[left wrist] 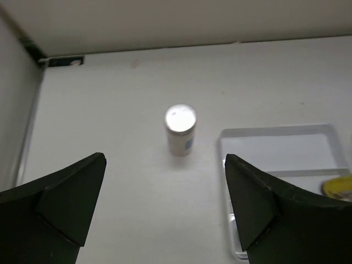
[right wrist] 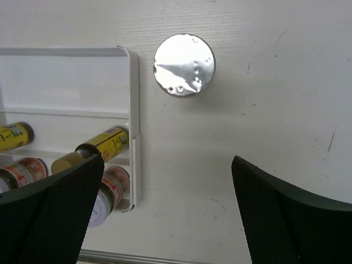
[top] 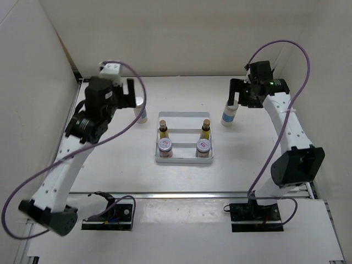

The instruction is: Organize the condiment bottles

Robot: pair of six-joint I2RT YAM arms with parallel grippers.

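Note:
A grey tray (top: 184, 122) in the middle holds two amber bottles (top: 163, 130) (top: 205, 128) and, in front of them, two silver-lidded jars (top: 165, 146) (top: 203, 146). One white bottle (top: 142, 114) stands on the table left of the tray, partly hidden by my left gripper (top: 132, 93). The other white bottle (top: 229, 115) stands right of the tray, under my right gripper (top: 235, 98). In the left wrist view the left gripper (left wrist: 165, 165) is open and empty, with its bottle (left wrist: 180, 129) ahead of it. In the right wrist view the right gripper (right wrist: 168, 162) is open and empty, above its bottle's silver cap (right wrist: 184, 65).
The tray's back compartment (left wrist: 280, 148) holds nothing. White walls close the table on the left, back and right. The tray's right rim (right wrist: 133, 110) runs close to the right white bottle. A metal rail (top: 187, 194) runs along the table's near edge.

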